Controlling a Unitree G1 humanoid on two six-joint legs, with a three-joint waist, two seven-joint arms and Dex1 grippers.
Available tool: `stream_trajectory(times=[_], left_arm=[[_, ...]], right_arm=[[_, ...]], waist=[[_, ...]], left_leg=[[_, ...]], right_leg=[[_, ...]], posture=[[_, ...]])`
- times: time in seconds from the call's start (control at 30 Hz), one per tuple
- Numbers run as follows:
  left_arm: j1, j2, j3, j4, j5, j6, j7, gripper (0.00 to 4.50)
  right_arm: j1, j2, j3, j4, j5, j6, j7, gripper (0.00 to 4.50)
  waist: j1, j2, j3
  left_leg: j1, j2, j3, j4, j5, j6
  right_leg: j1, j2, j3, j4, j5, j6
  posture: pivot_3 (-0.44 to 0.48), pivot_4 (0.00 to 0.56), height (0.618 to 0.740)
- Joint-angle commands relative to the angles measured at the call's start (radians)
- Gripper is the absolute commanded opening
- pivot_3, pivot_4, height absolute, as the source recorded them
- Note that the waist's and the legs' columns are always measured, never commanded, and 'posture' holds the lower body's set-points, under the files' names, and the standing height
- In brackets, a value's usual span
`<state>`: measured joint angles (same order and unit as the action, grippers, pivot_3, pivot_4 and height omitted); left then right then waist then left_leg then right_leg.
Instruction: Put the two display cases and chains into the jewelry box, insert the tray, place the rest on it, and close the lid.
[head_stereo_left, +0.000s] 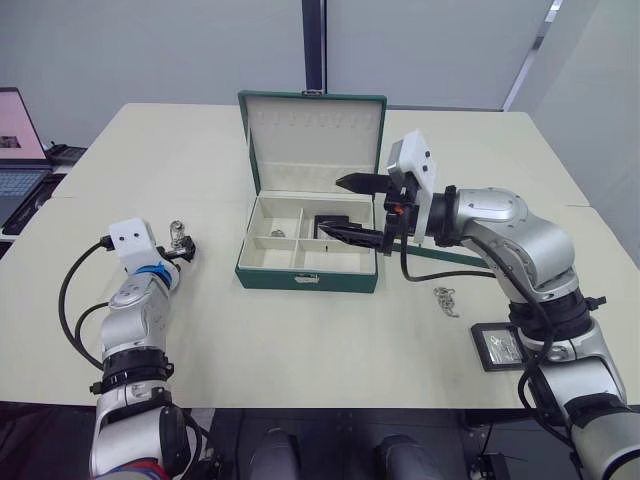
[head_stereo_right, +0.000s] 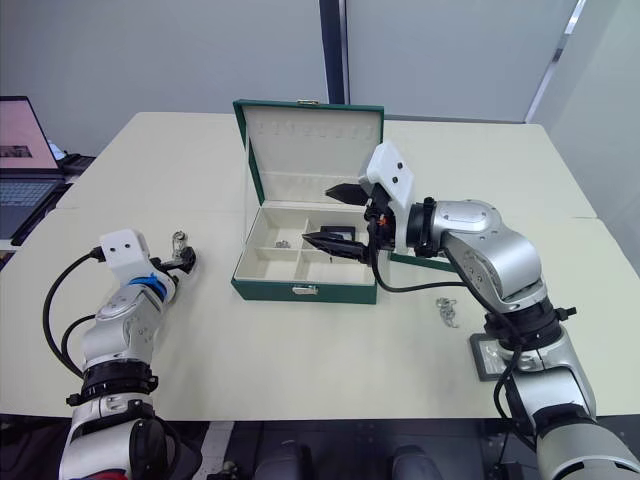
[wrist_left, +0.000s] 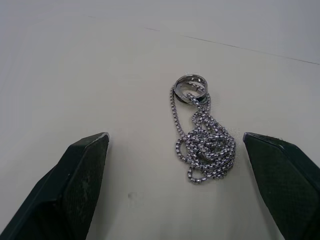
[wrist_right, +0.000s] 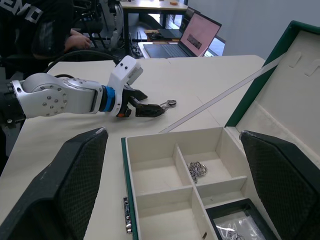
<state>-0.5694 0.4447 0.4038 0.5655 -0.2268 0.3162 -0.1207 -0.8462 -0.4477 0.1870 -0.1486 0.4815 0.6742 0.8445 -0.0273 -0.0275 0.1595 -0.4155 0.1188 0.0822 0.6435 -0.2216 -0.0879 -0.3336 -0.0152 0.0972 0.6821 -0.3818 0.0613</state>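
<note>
The jewelry box (head_stereo_left: 306, 281) stands open at the table's middle, its lid (head_stereo_left: 314, 140) upright. One chain (wrist_right: 197, 170) lies in a back compartment. A display case (wrist_right: 237, 225) rests in the compartment beside it, under my right gripper (head_stereo_left: 350, 208), which hovers open over the box with nothing in it. My left gripper (head_stereo_left: 183, 248) is open low on the table at the left, and a chain (wrist_left: 200, 145) with a ring lies between its fingertips. Another chain (head_stereo_left: 445, 298) and a second display case (head_stereo_left: 500, 345) lie on the table at the right. The tray's green rim (head_stereo_left: 455, 259) shows behind my right arm.
A laptop (head_stereo_left: 15, 150) sits on a side desk at the far left. A person's arm (wrist_right: 50, 25) rests at a desk beyond the table in the right wrist view. The table's front edge runs close to the second display case.
</note>
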Motion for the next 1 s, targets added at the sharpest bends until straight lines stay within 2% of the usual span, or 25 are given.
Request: stream_trajectory(times=[0.03,0.33,0.63,0.73,0.97,1.0], left_arm=[[-0.055,0.019,-0.031,0.07,0.017,-0.032,-0.03,4.46],[-0.136,0.03,-0.055,0.237,0.049,-0.039,0.006,4.46],[-0.125,0.01,-0.063,0.247,0.041,0.023,-0.007,4.46],[-0.11,0.003,-0.059,0.229,0.037,0.04,0.003,3.91],[-0.066,-0.019,-0.045,0.181,0.018,0.076,0.016,1.74],[-0.063,-0.02,-0.045,0.176,0.018,0.078,0.017,1.55]], right_arm=[[-0.026,0.007,-0.024,-0.024,-0.003,0.002,-0.011,4.5],[-0.026,0.012,-0.026,-0.038,0.003,0.013,-0.018,4.5],[-0.028,0.004,-0.03,-0.041,0.004,0.015,-0.013,4.5],[-0.027,-0.002,-0.031,-0.037,0.0,0.01,-0.009,4.5],[-0.029,-0.014,-0.033,-0.024,-0.011,-0.001,-0.002,4.5],[-0.029,-0.015,-0.034,-0.024,-0.012,-0.002,-0.001,4.5]], waist=[[0.0,0.0,0.0],[0.0,0.0,0.0],[0.0,0.002,-0.001],[0.0,0.003,-0.002],[0.002,0.005,-0.003],[0.003,0.005,-0.003]], left_leg=[[0.0,0.0,0.0,0.0,0.0,0.0],[0.0,0.0,0.0,0.0,0.0,0.0],[0.0,0.0,0.0,0.0,0.0,0.0],[0.0,0.0,0.001,0.0,0.0,0.0],[0.0,0.0,0.001,0.0,0.0,0.0],[0.0,0.0,0.001,0.0,0.0,0.0]], right_leg=[[0.0,0.0,0.0,0.0,0.0,0.0],[0.0,0.0,0.0,0.0,0.0,0.0],[0.0,0.0,0.0,0.0,0.0,0.0],[0.0,0.0,0.0,0.0,0.0,0.0],[0.0,-0.001,0.0,0.0,0.0,0.0],[0.0,-0.001,0.0,0.0,0.0,0.0]], posture=[[0.0,0.15,0.74],[0.0,0.15,0.74],[0.0,0.15,0.74],[0.0,0.15,0.74],[0.0,0.15,0.74],[0.0,0.15,0.74]])
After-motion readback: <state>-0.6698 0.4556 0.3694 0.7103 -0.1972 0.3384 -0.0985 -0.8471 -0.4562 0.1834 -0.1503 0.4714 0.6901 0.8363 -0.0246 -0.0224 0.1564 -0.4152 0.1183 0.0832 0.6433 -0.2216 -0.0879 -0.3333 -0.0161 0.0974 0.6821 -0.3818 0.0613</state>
